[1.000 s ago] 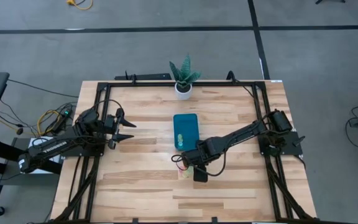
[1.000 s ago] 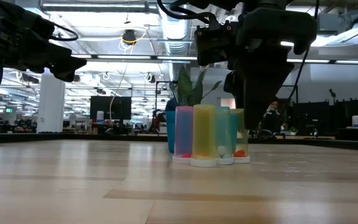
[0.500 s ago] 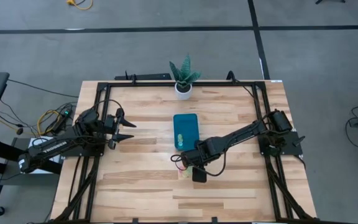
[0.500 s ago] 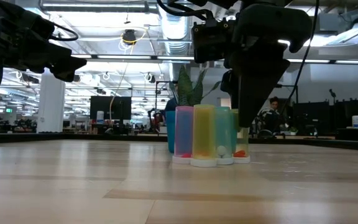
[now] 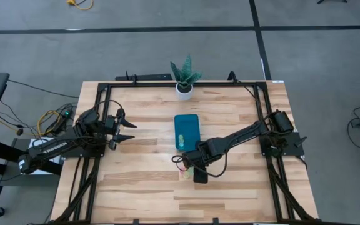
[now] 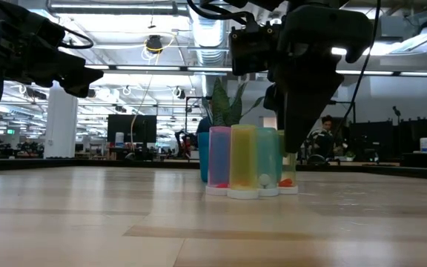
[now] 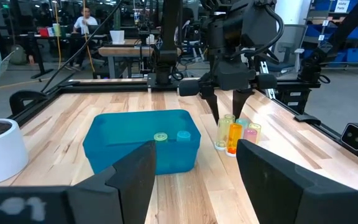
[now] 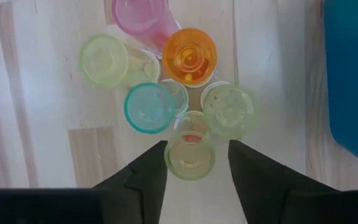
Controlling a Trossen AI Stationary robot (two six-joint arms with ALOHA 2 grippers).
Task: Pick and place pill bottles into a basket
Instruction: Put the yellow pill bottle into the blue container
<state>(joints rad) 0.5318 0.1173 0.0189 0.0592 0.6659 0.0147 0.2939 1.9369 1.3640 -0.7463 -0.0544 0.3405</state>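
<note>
The right gripper point(image 8: 191, 163) straddles one pale bottle point(image 8: 190, 152) (edge of cluster, easiest reach), fingers half-open, nothing yet gripped.

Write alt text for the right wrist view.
Seen from straight above, six small upright pill bottles cluster on the wooden table. The right hand has its two dark fingers either side of the nearest pale bottle. The blue basket lies alongside.

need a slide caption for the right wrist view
Right gripper straddling one of six upright pill bottles beside the basket.
</note>
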